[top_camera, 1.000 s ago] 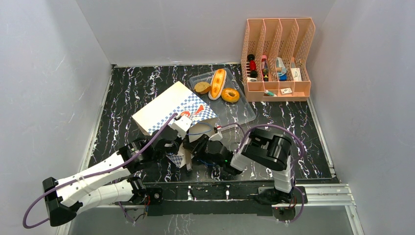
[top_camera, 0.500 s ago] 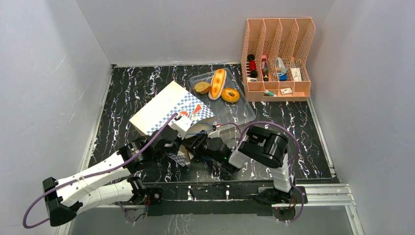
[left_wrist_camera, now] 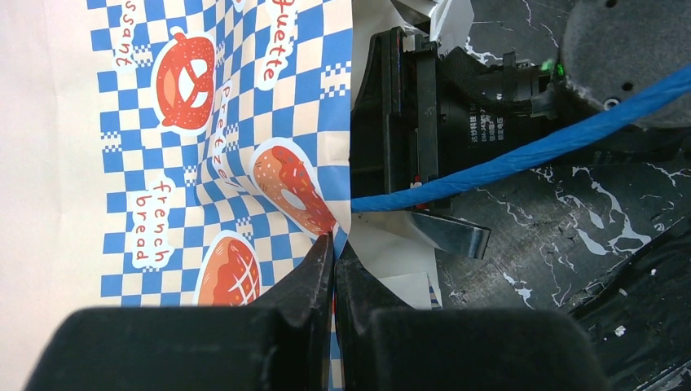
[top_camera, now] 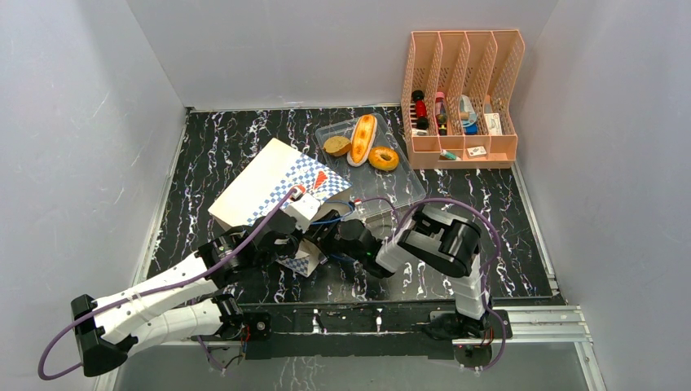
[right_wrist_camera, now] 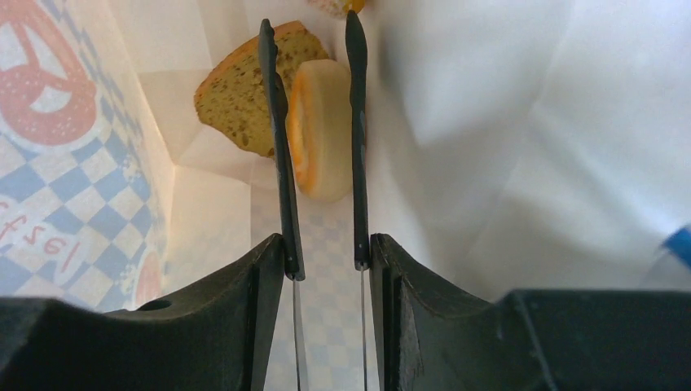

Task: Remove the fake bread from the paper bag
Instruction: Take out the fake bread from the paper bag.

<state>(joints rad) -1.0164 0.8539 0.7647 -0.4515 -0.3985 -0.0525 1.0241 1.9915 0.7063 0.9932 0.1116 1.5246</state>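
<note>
Two pieces remain deep in the bag (top_camera: 261, 179): a pale bun (right_wrist_camera: 322, 130) on edge and a brown slice (right_wrist_camera: 236, 98) touching it behind. A third piece may show at the top of the right wrist view, too cropped to tell. My right gripper (right_wrist_camera: 310, 24) is inside the bag mouth, its jaws part-spread on either side of the bun, not clearly pinching it. My left gripper (left_wrist_camera: 334, 244) is pressed together on the bag's rim, holding the mouth up. Three pieces are already out on the tray (top_camera: 403, 191): roll (top_camera: 336, 146), long bun (top_camera: 363, 138), donut (top_camera: 383, 157). By my judgement, I'm past halfway.
</note>
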